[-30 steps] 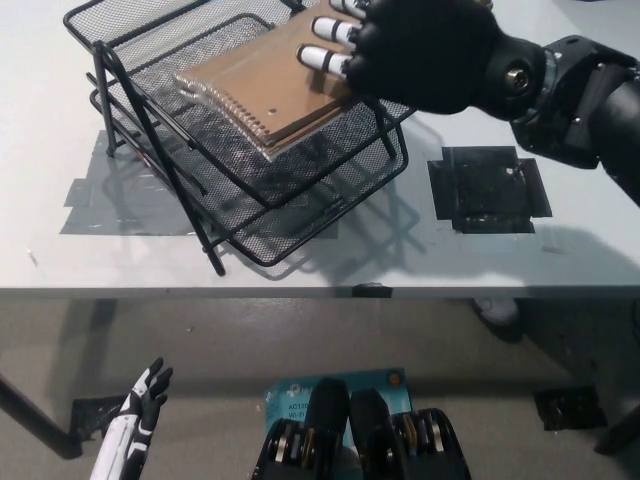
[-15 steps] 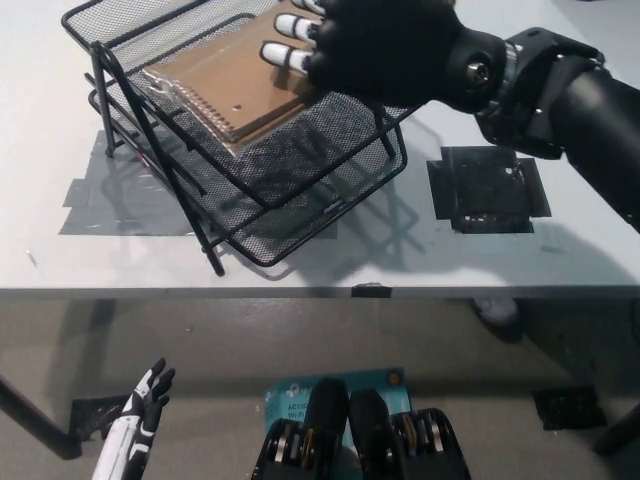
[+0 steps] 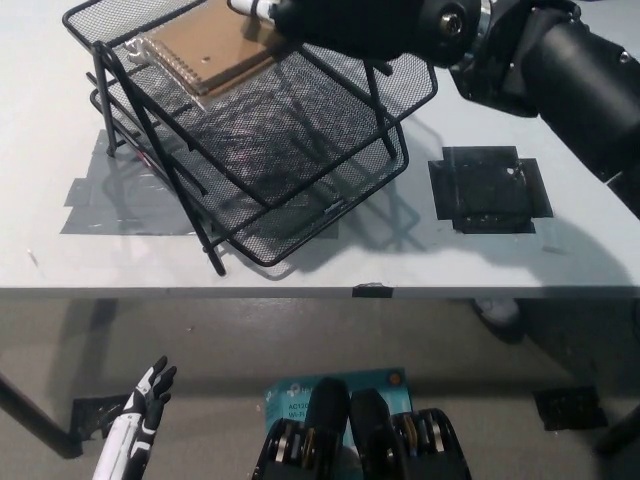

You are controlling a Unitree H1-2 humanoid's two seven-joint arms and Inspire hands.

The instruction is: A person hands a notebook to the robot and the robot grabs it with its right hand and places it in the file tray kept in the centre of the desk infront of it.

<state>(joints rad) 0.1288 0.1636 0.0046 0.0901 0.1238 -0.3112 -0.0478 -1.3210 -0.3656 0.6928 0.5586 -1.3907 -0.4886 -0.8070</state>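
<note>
A brown spiral-bound notebook (image 3: 205, 48) lies in the upper tier of the black mesh file tray (image 3: 418, 98), far back at the picture's top left. My black right hand (image 3: 345, 18) reaches in from the right along the top edge and stays shut on the notebook's right side, its white fingertips (image 3: 252, 8) on the cover. Part of the hand is cut off by the picture's top. My white left hand (image 3: 138, 418) hangs open below the desk at the lower left.
The tray's lower tier (image 3: 300, 245) juts toward the desk's front edge (image 3: 320, 291). A black tape patch (image 3: 488, 188) lies right of the tray, and grey tape (image 3: 110, 205) lies at its left. A desk leg (image 3: 30, 410) stands at the lower left.
My right hand has carried the notebook up and to the left, a little farther back over the tray's upper tier. The left hand has stayed put.
</note>
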